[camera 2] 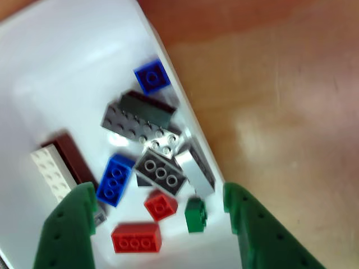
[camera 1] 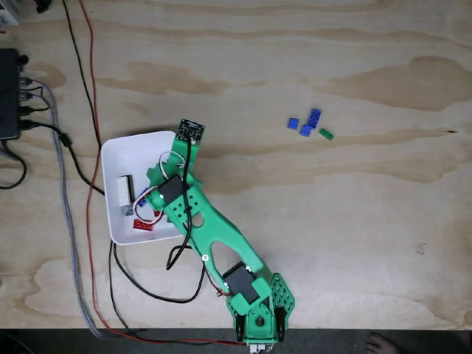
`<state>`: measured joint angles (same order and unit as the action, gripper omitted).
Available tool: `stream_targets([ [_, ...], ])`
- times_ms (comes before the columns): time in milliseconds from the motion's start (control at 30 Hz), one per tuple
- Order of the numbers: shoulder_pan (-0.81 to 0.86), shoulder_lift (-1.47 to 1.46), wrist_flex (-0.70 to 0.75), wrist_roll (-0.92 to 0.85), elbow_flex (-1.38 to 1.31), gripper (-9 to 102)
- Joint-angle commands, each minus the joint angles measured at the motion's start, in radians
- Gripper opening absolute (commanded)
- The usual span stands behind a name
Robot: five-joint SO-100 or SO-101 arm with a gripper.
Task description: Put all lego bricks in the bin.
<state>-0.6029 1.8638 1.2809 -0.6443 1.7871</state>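
Observation:
The white bin [camera 1: 116, 151] sits left of centre in the fixed view, and my green arm [camera 1: 214, 232] reaches over its right side. In the other view my gripper [camera 2: 158, 195] hangs open above the bin [camera 2: 61, 67], its green fingers [camera 2: 70, 227] holding nothing. Below it lie several lego bricks: a blue one [camera 2: 151, 76], a grey plate [camera 2: 132, 124], a dark grey one [camera 2: 161, 172], two red ones [camera 2: 136, 237], a small green one [camera 2: 195, 216] and a white one [camera 2: 53, 171]. On the table to the right rest three blue bricks [camera 1: 305, 130] and a green one [camera 1: 325, 133].
Black, red and grey cables [camera 1: 81, 110] run along the table's left side to a black box [camera 1: 7, 92]. The arm's base [camera 1: 258, 310] stands at the near edge. A person's foot [camera 1: 383, 343] shows at the bottom right.

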Motion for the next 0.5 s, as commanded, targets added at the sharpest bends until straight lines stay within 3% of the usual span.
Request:
stream_targets([
  [0, 0.557, 0.354, -0.362, -0.428, 0.376, 27],
  [100, 0.759, 0.288, -0.881, -0.701, 0.752, 25],
  [167, 0.796, 0.184, -1.100, -0.770, 0.871, 25],
  [333, 0.824, -0.072, -1.341, -0.758, 0.839, 24],
  [467, 0.839, -0.224, -1.338, -0.750, 0.689, 24],
])
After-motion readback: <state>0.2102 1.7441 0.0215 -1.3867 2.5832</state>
